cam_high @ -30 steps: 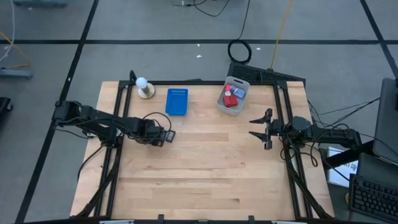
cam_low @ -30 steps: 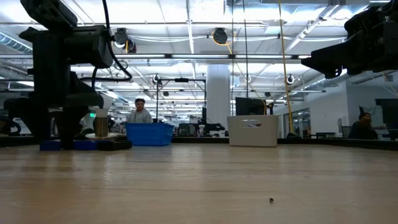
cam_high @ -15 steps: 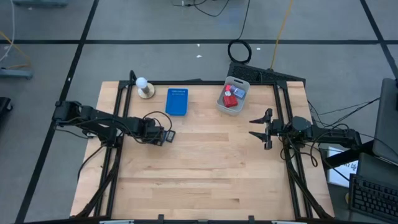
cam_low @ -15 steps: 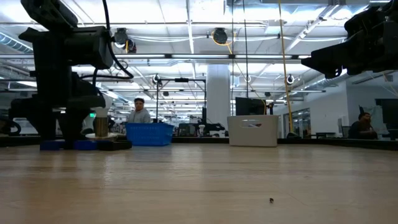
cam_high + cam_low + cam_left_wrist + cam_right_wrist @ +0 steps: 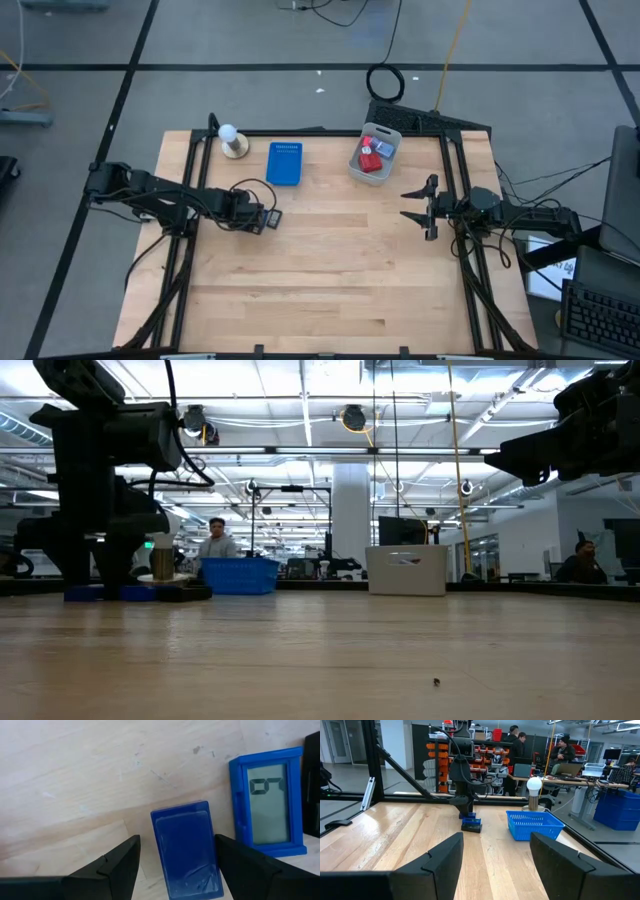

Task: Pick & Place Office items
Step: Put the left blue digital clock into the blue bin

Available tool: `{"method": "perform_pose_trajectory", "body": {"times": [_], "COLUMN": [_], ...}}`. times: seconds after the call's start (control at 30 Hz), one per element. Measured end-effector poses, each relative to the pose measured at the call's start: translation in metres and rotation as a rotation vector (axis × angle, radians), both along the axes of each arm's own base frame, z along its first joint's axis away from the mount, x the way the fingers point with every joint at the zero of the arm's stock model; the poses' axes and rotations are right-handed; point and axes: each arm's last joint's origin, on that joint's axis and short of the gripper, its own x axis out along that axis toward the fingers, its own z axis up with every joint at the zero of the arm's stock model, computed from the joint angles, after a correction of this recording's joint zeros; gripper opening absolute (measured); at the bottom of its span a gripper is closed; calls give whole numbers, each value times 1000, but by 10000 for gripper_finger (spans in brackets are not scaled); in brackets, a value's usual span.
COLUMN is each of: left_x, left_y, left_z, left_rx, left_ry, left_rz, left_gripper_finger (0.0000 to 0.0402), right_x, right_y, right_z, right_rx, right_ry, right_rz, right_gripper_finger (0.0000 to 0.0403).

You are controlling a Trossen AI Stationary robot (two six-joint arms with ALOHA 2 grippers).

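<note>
A small dark-blue rectangular block [image 5: 186, 849] lies flat on the wooden table. Beside it lies a blue-framed piece with a grey display [image 5: 267, 802]. My left gripper [image 5: 177, 838] points down at the table's left side [image 5: 265, 218]. It is open, with one finger on each side of the block, and no touch shows. My right gripper [image 5: 405, 205] waits level at the table's right side, open, with nothing between its fingers [image 5: 496, 836]. In the right wrist view the small blue pieces [image 5: 471, 824] lie under the left arm.
A blue basket-like tray [image 5: 284, 163] and a white ball on a round base [image 5: 233, 142] stand at the far left. A grey bin [image 5: 374, 155] with red pieces stands at the far right. Bare wood fills the middle and near side. People show in the room beyond.
</note>
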Motion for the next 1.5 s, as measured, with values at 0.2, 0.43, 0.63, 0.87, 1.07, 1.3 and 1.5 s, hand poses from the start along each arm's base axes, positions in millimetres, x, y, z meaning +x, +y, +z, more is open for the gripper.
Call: {"method": "perform_pose_trajectory", "body": {"times": [0.2,0.43,0.63,0.87,1.07,1.3,1.5], "left_x": [0,0,0,0,0,0,0], "left_y": [0,0,-1,-1,-1,0,-1], "left_z": [0,0,0,0,0,0,0], "left_rx": [-16,-17,-18,-19,-18,-17,-33], "left_ry": [1,1,1,1,1,0,2], "left_rz": [-1,1,2,3,3,3,-8], "left_gripper_finger": [255,255,255,252,205,156,187], "right_x": [0,0,0,0,0,0,0], "right_y": [0,0,0,0,0,0,0], "right_z": [0,0,0,0,0,0,0], "right_rx": [0,0,0,0,0,0,0], "right_ry": [0,0,0,0,0,0,0], "right_rz": [0,0,0,0,0,0,0], "right_gripper_finger": [222,222,222,222,222,222,222]}}
